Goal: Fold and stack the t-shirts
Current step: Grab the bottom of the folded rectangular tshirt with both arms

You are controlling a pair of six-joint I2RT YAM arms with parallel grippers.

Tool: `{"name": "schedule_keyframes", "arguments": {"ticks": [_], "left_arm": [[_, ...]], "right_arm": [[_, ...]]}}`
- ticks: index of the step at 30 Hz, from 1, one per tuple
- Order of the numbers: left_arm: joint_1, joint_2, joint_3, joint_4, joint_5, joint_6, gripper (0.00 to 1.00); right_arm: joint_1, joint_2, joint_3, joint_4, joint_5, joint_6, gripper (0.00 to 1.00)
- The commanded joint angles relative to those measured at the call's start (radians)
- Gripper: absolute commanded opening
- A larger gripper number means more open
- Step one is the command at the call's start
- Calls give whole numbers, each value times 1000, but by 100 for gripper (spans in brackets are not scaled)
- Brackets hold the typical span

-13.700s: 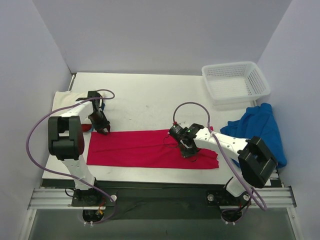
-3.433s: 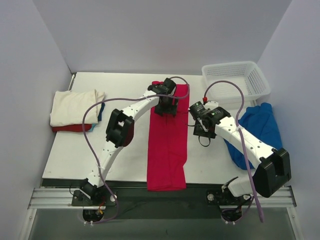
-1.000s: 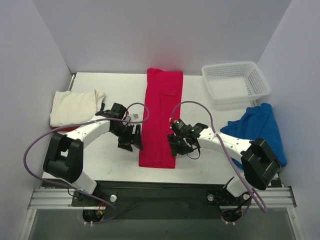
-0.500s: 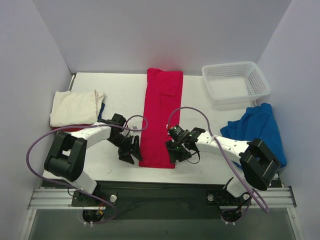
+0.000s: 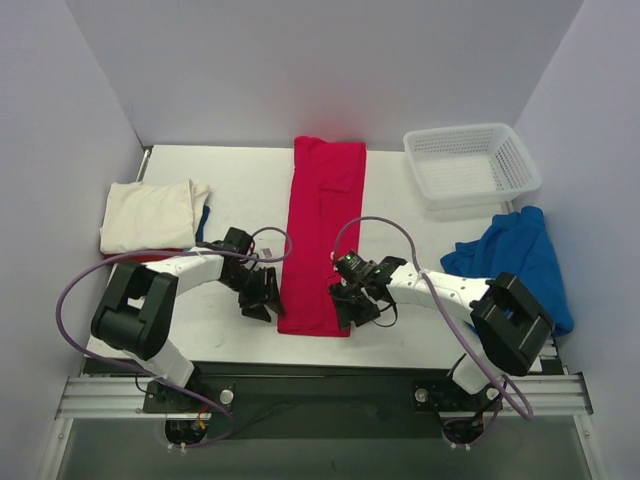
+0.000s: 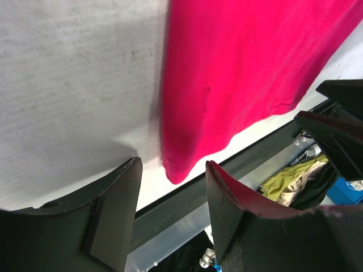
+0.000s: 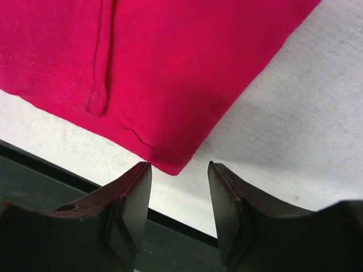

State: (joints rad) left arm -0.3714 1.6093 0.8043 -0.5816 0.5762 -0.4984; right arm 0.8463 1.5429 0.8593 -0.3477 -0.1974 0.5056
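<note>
A crimson t-shirt [image 5: 322,240], folded into a long narrow strip, lies down the middle of the table [image 5: 240,185]. My left gripper [image 5: 268,298] is open at its near left corner; in the left wrist view that corner [image 6: 177,173] lies between the fingertips of the gripper [image 6: 173,170]. My right gripper [image 5: 351,310] is open at the near right corner [image 7: 173,167], which sits just inside the gripper [image 7: 179,170]. A folded cream t-shirt [image 5: 148,215] tops a pile at the left. The blue t-shirt [image 5: 515,262] lies crumpled at the right.
A white lattice basket [image 5: 470,165] stands at the back right, beside the far end of the strip. The table's near edge and its dark rail [image 7: 34,170] run just past both corners. Purple cables loop over both arms.
Both grippers have slid toward me along the strip's long edges to its near corners. The left jaws have narrowed, the right ones slightly. The red shirt has not moved in the last second.
</note>
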Motion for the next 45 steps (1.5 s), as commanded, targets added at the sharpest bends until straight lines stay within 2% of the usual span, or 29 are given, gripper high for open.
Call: {"name": "schedule_keyframes", "arguments": {"ticks": [1, 6, 11, 26, 29, 32, 35, 36, 38, 39, 45], "left_arm": [[-1, 35, 6, 37, -4, -16, 59], [-12, 60, 1, 38, 11, -14, 58], [-21, 78, -10, 52, 19, -19, 48], [-29, 135, -4, 46, 16, 1, 42], [-32, 156, 3, 49, 28, 12, 37], [-32, 176, 6, 46, 45, 23, 33], [-27, 179, 15, 29, 45, 40, 26], [-24, 176, 18, 23, 39, 43, 17], [-15, 166, 27, 0, 34, 55, 5], [-3, 161, 29, -7, 27, 58, 0], [22, 124, 45, -55, 25, 87, 0]], "right_arm": [[10, 17, -11, -13, -23, -9, 45], [11, 22, -23, -2, -39, -1, 44], [14, 32, -36, 16, -50, 8, 42], [17, 57, -28, 50, -27, 25, 39], [17, 83, -16, 52, -27, 21, 39], [17, 102, -5, 52, -30, 19, 34], [17, 100, -9, 49, -36, 25, 18], [17, 91, -14, 43, -37, 28, 8], [16, 72, -38, 33, -39, 40, 0], [17, 51, -49, 30, -39, 45, 0], [16, -27, -100, -11, -7, 53, 0]]}}
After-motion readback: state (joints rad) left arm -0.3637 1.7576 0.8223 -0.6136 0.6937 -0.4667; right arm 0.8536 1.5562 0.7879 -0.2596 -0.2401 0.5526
